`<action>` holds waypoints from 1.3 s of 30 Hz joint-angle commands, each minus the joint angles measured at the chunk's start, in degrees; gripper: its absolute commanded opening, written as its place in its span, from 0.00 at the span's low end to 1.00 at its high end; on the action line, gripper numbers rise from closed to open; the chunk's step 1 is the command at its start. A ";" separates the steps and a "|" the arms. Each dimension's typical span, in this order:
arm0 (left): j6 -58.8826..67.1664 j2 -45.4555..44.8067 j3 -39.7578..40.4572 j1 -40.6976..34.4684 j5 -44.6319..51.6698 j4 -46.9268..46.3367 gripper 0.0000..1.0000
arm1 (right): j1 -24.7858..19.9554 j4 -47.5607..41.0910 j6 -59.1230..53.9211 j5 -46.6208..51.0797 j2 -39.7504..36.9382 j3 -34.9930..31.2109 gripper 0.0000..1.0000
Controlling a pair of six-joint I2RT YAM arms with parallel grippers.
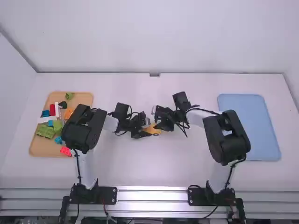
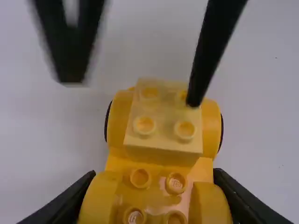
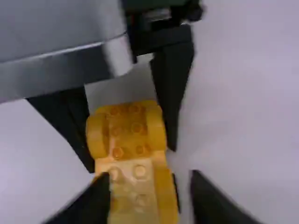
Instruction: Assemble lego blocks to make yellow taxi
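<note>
We see a yellow-orange car (image 2: pixel 156 161) bearing a paler yellow block (image 2: pixel 161 139), a white tabletop (image 1: pixel 154 172), a tan tray (image 1: pixel 84 98) with red and green blocks (image 1: pixel 46 131) toward nine o'clock, and a light-blue tray (image 1: pixel 248 126) toward three.

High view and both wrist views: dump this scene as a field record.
left tool: shut on yellow taxi chassis, across its wheel arches
right tool: open, at chassis's other end
pale yellow brick: on chassis, between wheel arches at right tool's end
wooden-coloured tray: left side, loose mixed-colour bricks inside
blue tray: right side
</note>
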 commanded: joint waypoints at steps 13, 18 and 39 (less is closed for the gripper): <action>-2.14 2.78 -2.49 -0.22 -6.71 -1.86 0.99 | -3.96 -3.91 4.83 1.44 -7.98 2.16 0.98; -2.12 1.16 -1.14 -0.20 -7.39 -5.79 0.99 | -3.13 -3.30 4.87 2.73 -8.00 2.16 0.98; -5.22 -15.15 21.88 8.94 -18.88 -55.36 0.99 | -2.10 1.92 7.80 5.07 -7.98 2.16 0.99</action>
